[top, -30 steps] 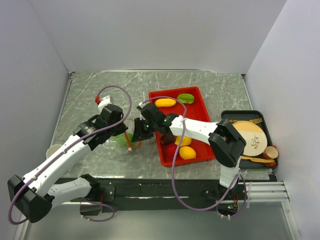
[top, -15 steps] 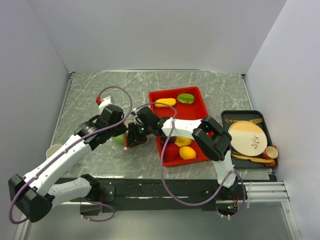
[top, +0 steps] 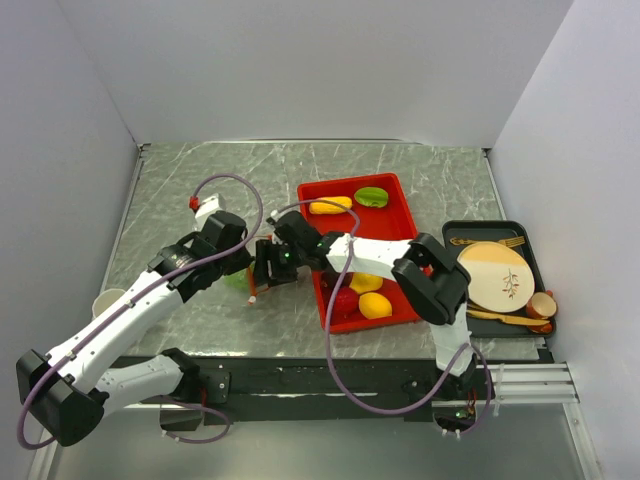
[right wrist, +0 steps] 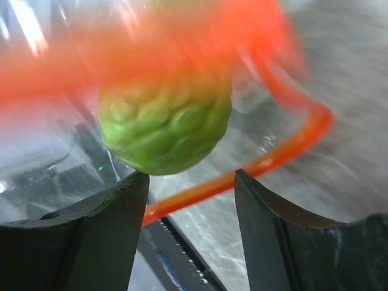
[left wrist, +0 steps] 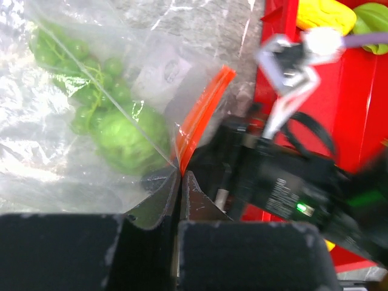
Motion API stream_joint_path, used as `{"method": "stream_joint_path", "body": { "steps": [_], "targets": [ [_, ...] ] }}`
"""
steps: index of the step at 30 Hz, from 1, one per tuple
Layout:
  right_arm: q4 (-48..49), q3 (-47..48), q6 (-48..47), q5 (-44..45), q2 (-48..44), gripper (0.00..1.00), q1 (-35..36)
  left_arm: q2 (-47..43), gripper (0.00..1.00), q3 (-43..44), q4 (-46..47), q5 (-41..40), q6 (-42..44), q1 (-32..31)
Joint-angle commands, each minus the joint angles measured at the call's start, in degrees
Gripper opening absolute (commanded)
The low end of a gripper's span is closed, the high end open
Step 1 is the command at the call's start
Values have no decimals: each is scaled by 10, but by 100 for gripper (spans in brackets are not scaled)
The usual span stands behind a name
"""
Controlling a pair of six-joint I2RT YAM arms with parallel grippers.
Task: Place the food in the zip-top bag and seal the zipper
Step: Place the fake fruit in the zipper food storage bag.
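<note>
Top external looks down from above the table's [top: 180,190] near edge; both close wrist views share the zip-top bag [left wrist: 54,157].

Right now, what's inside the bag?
Through the clear bag: green grapes and a round green fruit. Glare and the left end effector cover the rest.

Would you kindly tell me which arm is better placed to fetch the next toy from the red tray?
Right: the right claw is open beside the tray, while the left claw pinches the orange strip of the bag.
</note>
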Motion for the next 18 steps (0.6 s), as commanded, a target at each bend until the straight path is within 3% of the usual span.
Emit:
{"method": "stream_joint_path", "body": {
  "steps": [1, 8, 18],
  "targets": [
    [-26, -12, -6, 83, -58, 66, -4, -15, 4, 4, -4, -28, -21, 3],
    [-58, -7, 24, 96, -49, 66, -9, -27, 4, 5, -2, -28, -24, 10],
    [44, -70, 59, 70, -104, 63, -11, -40, 6, 6, -1, -32, -22, 12]
  ]
}}
